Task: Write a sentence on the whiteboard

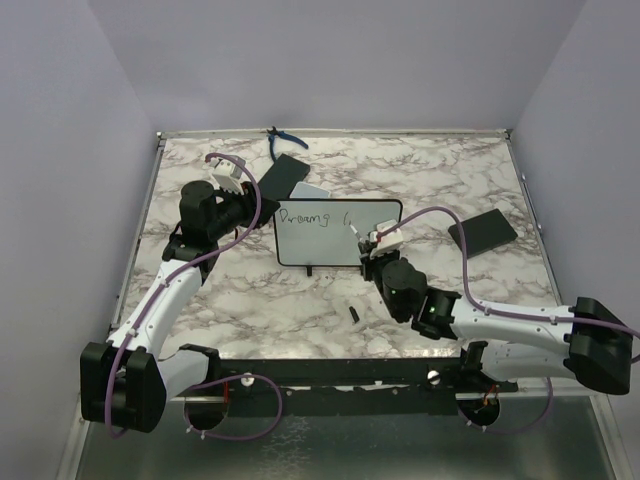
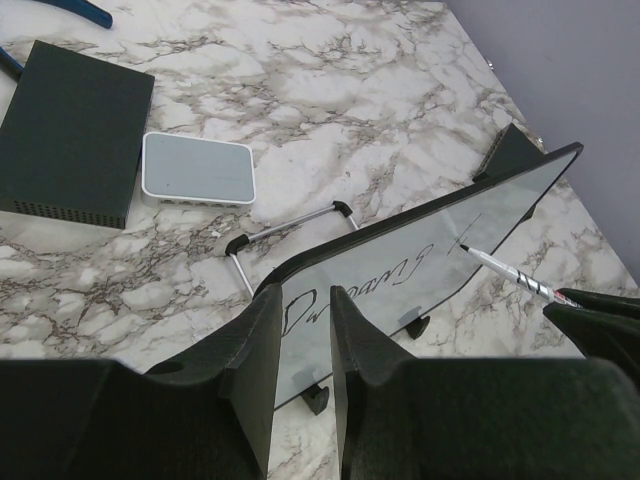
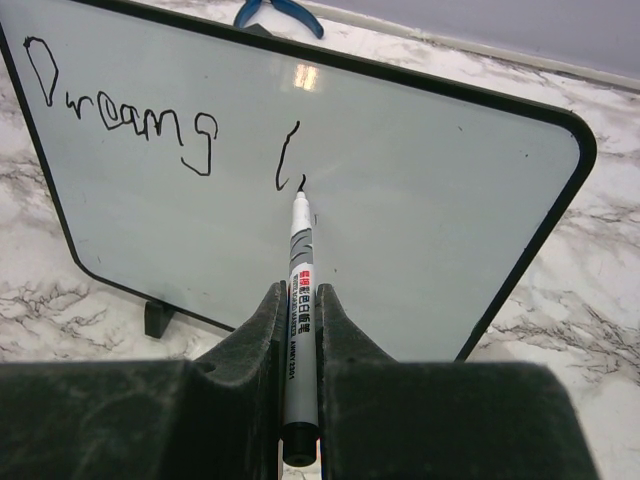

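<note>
Right claw [image 3: 300, 300] is pinched tight on the marker [image 3: 300, 262], with the barrel running up between the fingers and the tip touching the whiteboard [image 3: 430, 210] at the foot of a short stroke. I read "Dreams" and one more letter of the sentence [image 3: 120, 120] along the top line. Right of the tip the white runs blank to the rounded frame, and the whole lower band is unwritten. The board stands upright on its feet mid-table. Left claw [image 2: 303, 300] sits narrow at the board's left end; I cannot tell whether it actually bites. Behind the board lie a black box [image 2: 70, 130] and a grey-white pad [image 2: 197, 168], apart from it. The marble table [image 1: 260, 300] is bare in front, bar a small dark piece [image 1: 354, 313]. A black slab [image 1: 483, 230] lies well off to the right.
</note>
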Motion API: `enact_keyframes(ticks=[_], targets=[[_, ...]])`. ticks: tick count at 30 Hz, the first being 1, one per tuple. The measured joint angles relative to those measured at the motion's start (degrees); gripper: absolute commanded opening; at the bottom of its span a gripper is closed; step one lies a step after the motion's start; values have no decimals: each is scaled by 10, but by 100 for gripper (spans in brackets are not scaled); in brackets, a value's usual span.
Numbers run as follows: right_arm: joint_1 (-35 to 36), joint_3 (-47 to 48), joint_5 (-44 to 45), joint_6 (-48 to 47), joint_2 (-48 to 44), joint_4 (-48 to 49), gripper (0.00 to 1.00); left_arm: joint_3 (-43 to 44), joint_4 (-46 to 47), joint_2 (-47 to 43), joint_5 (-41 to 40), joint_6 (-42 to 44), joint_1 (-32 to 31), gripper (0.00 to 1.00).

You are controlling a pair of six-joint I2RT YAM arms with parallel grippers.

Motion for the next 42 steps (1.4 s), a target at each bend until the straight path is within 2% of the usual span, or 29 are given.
enact_keyframes(ticks=[20,42], targets=[[0,0,-9,-13,-22,13,0,0,0,0,0,0,0,27],[0,0,0,-27,9,37,0,0,0,0,0,0,0,27]])
